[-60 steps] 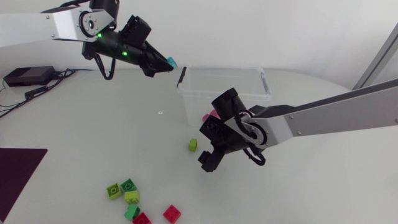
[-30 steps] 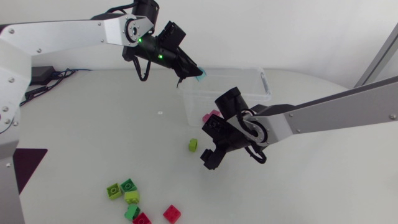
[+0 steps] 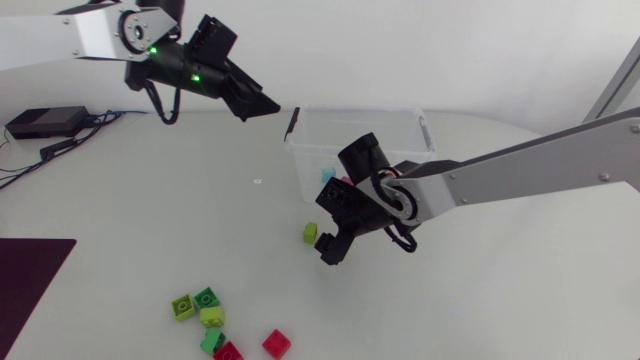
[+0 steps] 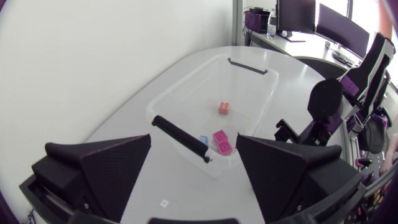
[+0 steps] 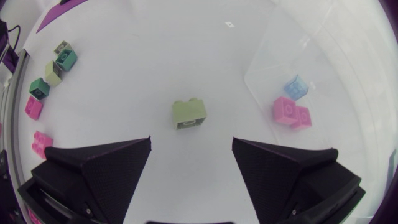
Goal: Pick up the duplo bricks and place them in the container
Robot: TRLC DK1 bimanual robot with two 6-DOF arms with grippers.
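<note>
Right fingers (image 5: 99, 165) are spread wide, released, not gripping anything. The light green brick (image 5: 189, 116) sits on the counter (image 5: 155, 56) just ahead of the gap between them, not touching either one. Left fingers (image 4: 106, 165) are spread apart too, with the container (image 4: 183, 84) straight ahead of them and a pink brick (image 4: 222, 141) inside it.

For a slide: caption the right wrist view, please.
Pale green brick lies just ahead of the open right gripper, clear container beside it.
</note>
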